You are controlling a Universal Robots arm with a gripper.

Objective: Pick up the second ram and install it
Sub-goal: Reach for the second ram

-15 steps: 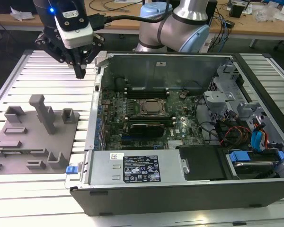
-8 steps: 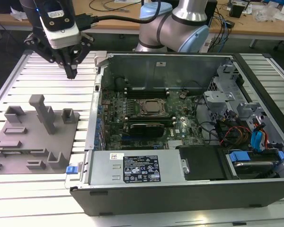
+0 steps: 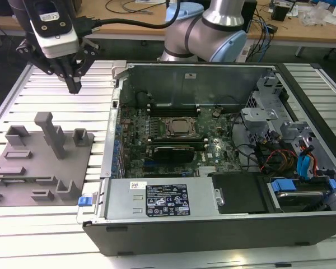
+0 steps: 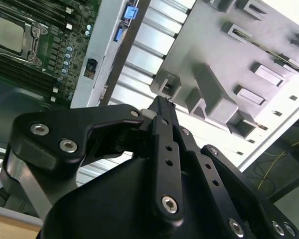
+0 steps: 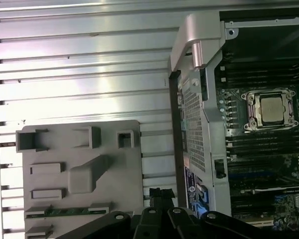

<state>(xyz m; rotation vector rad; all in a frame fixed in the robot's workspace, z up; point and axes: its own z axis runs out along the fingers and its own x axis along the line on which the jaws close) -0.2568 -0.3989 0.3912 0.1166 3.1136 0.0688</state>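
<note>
The second ram (image 5: 65, 211) is a slim dark green strip standing on its long edge in a slot of the gray tray (image 5: 114, 164); it also shows in the second wrist view as the second ram (image 4: 261, 46). My gripper (image 3: 74, 85) hangs in the air over the slatted table beyond the tray's far side, well apart from the stick. Its fingers meet at the tips, shut on nothing, as seen in both wrist views: gripper (image 4: 162, 105), gripper (image 5: 159, 193). The motherboard (image 3: 173, 140) with its CPU socket (image 3: 179, 126) lies in the open computer case.
The open case (image 3: 213, 224) fills the exterior view's right, with a raised corner bracket (image 3: 119, 68) near the gripper. Gray blocks (image 3: 50, 134) stick up from the tray (image 3: 22, 168). Cables and drive bays (image 3: 291, 151) crowd the case's right side.
</note>
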